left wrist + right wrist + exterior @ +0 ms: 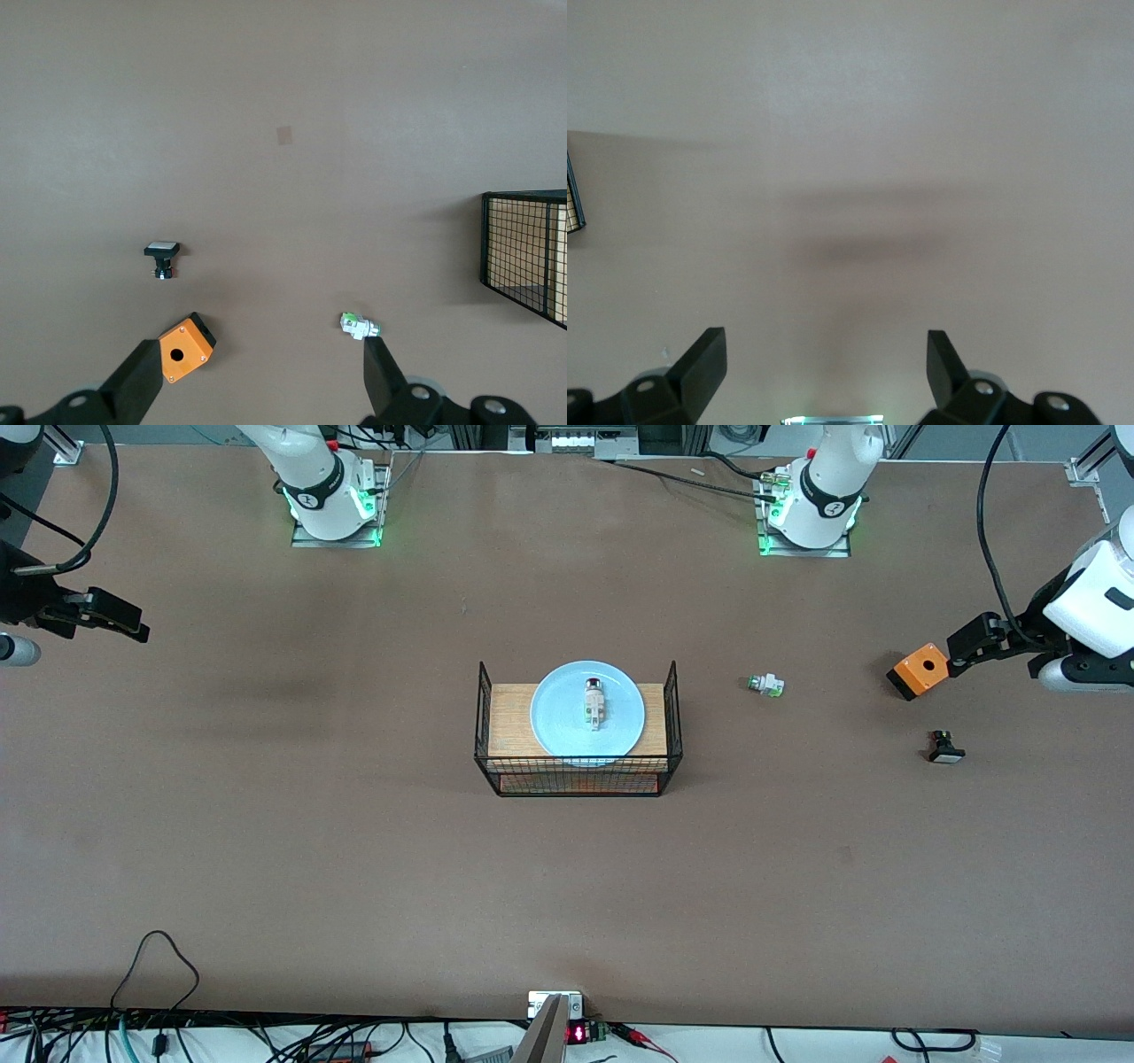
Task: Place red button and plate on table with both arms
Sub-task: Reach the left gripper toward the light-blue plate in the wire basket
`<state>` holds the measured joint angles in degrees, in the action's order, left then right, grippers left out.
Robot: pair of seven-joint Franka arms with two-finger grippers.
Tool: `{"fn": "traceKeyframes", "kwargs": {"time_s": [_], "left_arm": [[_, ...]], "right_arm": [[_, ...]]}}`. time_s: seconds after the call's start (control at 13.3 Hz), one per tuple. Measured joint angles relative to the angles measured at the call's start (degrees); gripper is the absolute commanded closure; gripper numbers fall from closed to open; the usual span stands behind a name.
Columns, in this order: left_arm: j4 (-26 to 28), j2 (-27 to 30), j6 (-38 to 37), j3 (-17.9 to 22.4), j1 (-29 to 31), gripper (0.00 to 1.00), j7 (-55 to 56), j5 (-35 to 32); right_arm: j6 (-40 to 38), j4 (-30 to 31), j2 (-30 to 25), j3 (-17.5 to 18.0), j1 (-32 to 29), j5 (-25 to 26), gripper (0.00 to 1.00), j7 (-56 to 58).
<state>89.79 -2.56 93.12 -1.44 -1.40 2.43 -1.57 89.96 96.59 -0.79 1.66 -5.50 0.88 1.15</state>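
Front view: wire basket (pixel 580 731) at mid-table (pixel 354 850), taken as the landmark. On its wooden top, the plate (pixel 587 711); lying on the plate, the red button (pixel 594 701), dark cap pointing toward the robots' bases. Toward the left arm's end from the basket, well apart: green-capped switch (pixel 765 685), then orange box (pixel 918 670), then black-bodied switch (pixel 945 747), that last one nearer the camera than the box. Left gripper (pixel 961 645) hanging high over the orange box, holding nothing. Right gripper (pixel 120 622) up over bare table, well away from the basket toward the right arm's end, also holding nothing.

Left wrist view: left gripper (pixel 257 372) with fingers spread wide and nothing between them; orange box (pixel 186 347), green-capped switch (pixel 359 325) and black-bodied switch (pixel 162 258) below, a corner of the basket (pixel 527 257) at the edge.

Right wrist view: right gripper (pixel 824 363) likewise spread and unloaded over bare table; only a sliver of basket wire (pixel 574 199) showing.

Judged step: the very start, nothing lifted yet. Next calls for bringing both grippers in over the basket, one pinching the small button off the plate, the other taking the plate by its rim without catching the basket's raised wire ends.
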Motion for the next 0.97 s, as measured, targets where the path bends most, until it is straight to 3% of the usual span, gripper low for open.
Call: {"fn": "traceKeyframes", "kwargs": {"time_s": [0.53, 0.97], "left_arm": [[-0.2, 0.1, -1.3, -0.2, -0.2, 0.00, 0.0, 0.1], [0.1, -3.0, -2.4, -5.7, -4.3, 0.00, 4.6, 6.0]], "right_arm": [[0.0, 0.0, 0.1, 0.0, 0.0, 0.0, 0.00, 0.0], [0.0, 0.0, 0.2, 0.0, 0.0, 0.0, 0.00, 0.0]]}}
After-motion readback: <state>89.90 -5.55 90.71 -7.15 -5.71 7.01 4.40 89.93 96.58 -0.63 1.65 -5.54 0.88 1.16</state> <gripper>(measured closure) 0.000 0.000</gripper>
